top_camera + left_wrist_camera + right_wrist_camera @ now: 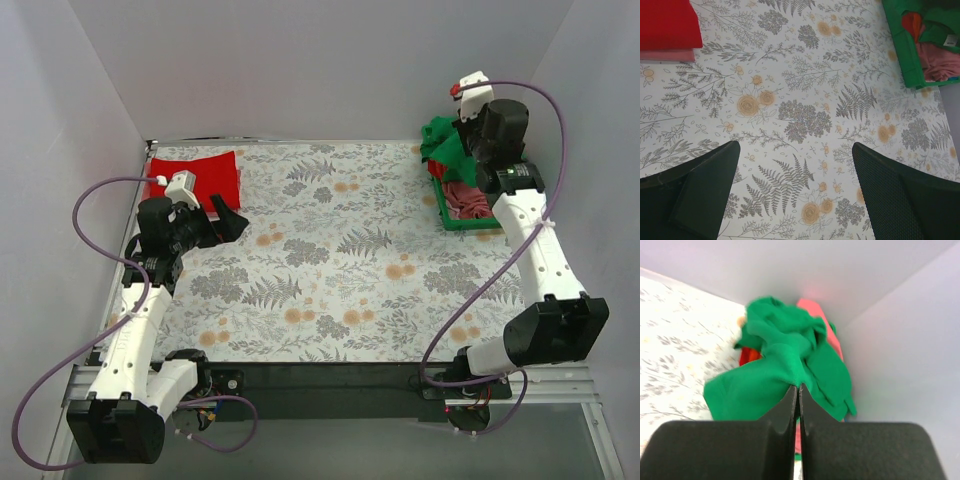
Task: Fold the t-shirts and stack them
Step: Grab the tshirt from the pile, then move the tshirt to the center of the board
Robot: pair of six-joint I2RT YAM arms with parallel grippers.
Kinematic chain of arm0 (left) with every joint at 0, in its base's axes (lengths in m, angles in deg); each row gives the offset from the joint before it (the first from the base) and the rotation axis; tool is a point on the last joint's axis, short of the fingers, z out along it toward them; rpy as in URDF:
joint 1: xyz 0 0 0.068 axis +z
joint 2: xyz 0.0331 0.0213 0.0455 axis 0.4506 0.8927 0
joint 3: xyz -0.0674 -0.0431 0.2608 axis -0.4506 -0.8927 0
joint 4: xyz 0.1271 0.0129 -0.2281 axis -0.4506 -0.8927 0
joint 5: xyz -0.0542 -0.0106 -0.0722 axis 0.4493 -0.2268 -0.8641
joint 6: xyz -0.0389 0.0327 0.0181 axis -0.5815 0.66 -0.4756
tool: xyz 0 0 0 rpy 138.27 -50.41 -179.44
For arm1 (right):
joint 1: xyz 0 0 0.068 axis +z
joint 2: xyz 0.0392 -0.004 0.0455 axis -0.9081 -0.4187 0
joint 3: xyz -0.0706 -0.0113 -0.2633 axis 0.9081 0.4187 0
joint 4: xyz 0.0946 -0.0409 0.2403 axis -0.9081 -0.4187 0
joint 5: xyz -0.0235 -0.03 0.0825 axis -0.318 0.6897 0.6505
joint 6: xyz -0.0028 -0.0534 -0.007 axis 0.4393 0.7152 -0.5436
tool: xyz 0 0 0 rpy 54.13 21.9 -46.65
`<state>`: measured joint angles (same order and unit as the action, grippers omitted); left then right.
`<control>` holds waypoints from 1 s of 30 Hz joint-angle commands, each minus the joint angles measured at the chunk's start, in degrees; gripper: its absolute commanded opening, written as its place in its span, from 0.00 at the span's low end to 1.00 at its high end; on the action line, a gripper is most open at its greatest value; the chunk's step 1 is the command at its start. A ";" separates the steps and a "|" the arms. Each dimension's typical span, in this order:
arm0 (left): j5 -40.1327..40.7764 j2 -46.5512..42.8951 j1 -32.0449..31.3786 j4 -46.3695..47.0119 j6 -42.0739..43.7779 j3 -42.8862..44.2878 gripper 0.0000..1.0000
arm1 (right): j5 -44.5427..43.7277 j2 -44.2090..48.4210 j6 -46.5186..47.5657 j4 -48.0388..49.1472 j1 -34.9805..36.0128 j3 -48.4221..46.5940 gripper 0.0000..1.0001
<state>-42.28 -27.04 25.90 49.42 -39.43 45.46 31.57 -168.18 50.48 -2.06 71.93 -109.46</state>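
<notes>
My right gripper (799,387) is shut on the bright green t-shirt (775,375) and holds it bunched up above the green basket (455,221) at the far right; the shirt also shows in the top view (447,148). A pink shirt (466,199) lies in the basket, and red and orange cloth (747,356) shows under the green one. A folded red t-shirt (195,175) lies on a pink one (667,54) at the far left. My left gripper (795,190) is open and empty above the floral tablecloth, to the right of the red shirt.
A floral cloth (340,250) covers the table. White walls enclose the back and both sides. The basket stands against the right wall. The basket also shows at the upper right of the left wrist view (900,55).
</notes>
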 commanded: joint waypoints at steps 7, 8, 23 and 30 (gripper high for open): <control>1.47 -2.84 -0.26 -3.20 1.04 3.60 0.95 | 31.42 2.91 -3.56 -16.34 2.90 -19.33 0.01; 1.73 -3.02 -0.26 -3.38 1.13 3.69 0.95 | 37.19 3.18 -3.91 -16.96 2.99 -19.69 0.01; 1.91 -3.72 -0.26 -4.70 1.22 4.22 0.95 | 67.75 7.40 -0.40 -23.91 9.66 -12.67 0.01; 1.38 -3.72 -0.26 -4.70 0.61 4.04 0.95 | 68.89 8.63 0.48 -24.44 13.27 -9.67 0.01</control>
<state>-40.90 -29.71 25.90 45.53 -38.82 47.76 96.79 -161.64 50.20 -27.50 83.95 -119.16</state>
